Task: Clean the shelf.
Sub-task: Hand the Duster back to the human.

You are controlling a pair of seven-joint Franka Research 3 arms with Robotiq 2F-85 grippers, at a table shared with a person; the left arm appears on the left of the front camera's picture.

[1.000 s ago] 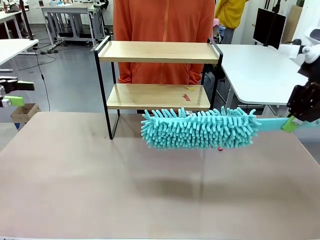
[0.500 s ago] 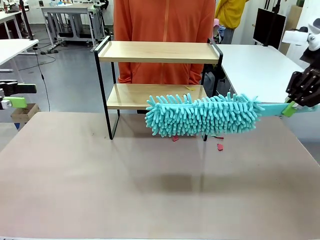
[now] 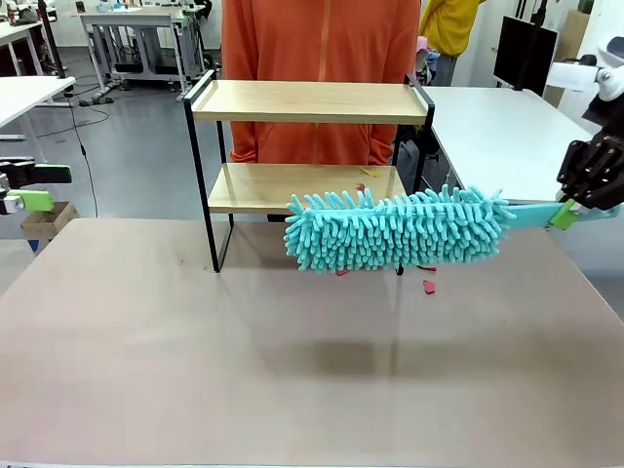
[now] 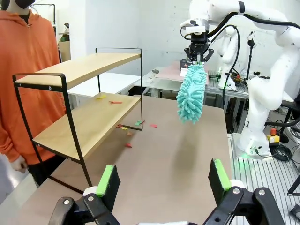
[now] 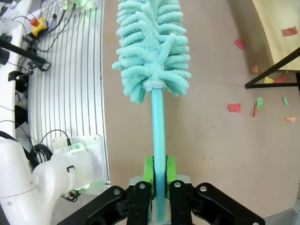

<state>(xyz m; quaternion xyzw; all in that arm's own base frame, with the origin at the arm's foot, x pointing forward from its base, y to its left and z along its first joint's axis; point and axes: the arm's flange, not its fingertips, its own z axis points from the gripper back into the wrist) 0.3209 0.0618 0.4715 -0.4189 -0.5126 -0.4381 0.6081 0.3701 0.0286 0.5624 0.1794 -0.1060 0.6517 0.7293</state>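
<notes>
The shelf [image 3: 310, 100] stands at the table's far side, two light wooden boards in a black frame. It also appears in the left wrist view [image 4: 89, 122] and, as a corner, in the right wrist view [image 5: 281, 18]. A turquoise fluffy duster [image 3: 395, 229] [image 4: 191, 93] [image 5: 152, 42] hangs level above the table, just in front of the lower board's right half. My right gripper [image 3: 564, 214] [image 5: 158, 176] is shut on its handle at the right edge. My left gripper [image 3: 39, 186] [image 4: 164, 178] stands open at the far left, holding nothing.
Small red, yellow and green paper scraps [image 5: 234, 108] [image 4: 127, 145] lie on the table by the shelf's right legs, and a few lie on the lower board [image 4: 115, 101]. A person in an orange hoodie [image 3: 320, 39] stands behind the shelf. A white table [image 3: 507, 136] stands at the right.
The right gripper has lifted the duster and carried it towards the shelf's lower board. The red scrap seen on that board earlier is still there. The left arm has moved a little.
</notes>
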